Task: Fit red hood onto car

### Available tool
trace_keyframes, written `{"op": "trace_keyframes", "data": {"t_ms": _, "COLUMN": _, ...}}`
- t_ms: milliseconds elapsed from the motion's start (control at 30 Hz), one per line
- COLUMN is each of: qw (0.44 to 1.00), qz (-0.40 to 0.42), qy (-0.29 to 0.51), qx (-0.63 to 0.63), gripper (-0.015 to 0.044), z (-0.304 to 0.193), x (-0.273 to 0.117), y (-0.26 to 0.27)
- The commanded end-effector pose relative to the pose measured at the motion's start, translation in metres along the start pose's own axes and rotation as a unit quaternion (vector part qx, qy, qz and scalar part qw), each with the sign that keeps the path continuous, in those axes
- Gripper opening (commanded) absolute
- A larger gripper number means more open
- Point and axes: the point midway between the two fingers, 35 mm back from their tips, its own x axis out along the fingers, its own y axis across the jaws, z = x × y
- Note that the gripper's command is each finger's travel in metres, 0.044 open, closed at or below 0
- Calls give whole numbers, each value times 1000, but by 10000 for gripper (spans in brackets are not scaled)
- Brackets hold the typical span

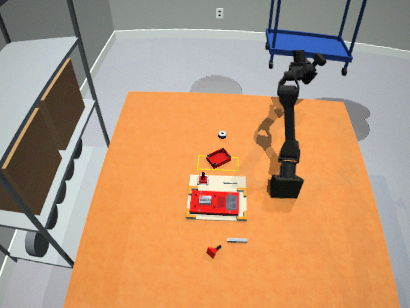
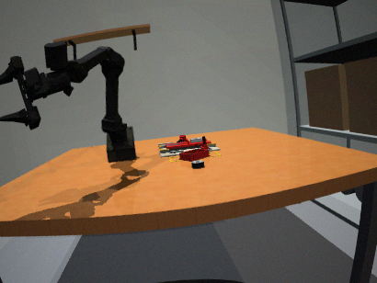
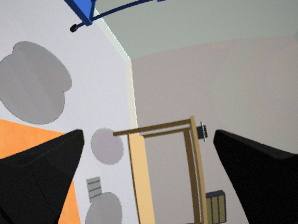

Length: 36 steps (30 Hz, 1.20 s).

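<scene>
The hood (image 1: 218, 158) (image 2: 194, 154) is a small red shell lying on the table, turned at an angle, with its hollow side apparently up. The red chassis (image 1: 220, 210) sits in the cream jig (image 1: 216, 183) with yellow corner pieces. The silver engine block (image 1: 205, 199) (image 2: 196, 140) is on its deck. The pegs are too small to make out. My gripper (image 2: 3, 100) (image 3: 150, 137) is open and empty, raised high and far from the hood and car, with its fingers spread wide.
A yellow outline (image 1: 225, 170) is marked around the hood. A small black-and-white wheel (image 1: 222, 134) (image 2: 198, 164) lies beyond it. A red piece with a black stem (image 1: 203, 179) stands on the jig. A silver bar (image 1: 237, 240) and another red piece (image 1: 212, 251) lie on the other side.
</scene>
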Motion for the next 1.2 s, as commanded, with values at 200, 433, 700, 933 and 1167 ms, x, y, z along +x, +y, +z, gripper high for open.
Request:
{"op": "trace_keyframes", "data": {"t_ms": 200, "qw": 982, "qz": 189, "qy": -9, "qx": -8, "gripper": 440, "z": 17, "x": -37, "y": 122}}
{"op": "trace_keyframes", "data": {"t_ms": 433, "qw": 951, "qz": 307, "qy": -26, "qx": -30, "gripper": 440, "z": 31, "x": -87, "y": 193}}
{"op": "trace_keyframes", "data": {"t_ms": 700, "qw": 901, "qz": 425, "qy": -44, "qx": -76, "gripper": 440, "z": 41, "x": -164, "y": 258}}
{"op": "trace_keyframes", "data": {"t_ms": 933, "qw": 849, "qz": 507, "qy": -62, "qx": -131, "gripper": 440, "z": 43, "x": -242, "y": 299}}
{"op": "trace_keyframes", "data": {"t_ms": 1167, "qw": 790, "qz": 571, "qy": -92, "qx": -200, "gripper": 440, "z": 36, "x": -328, "y": 321}}
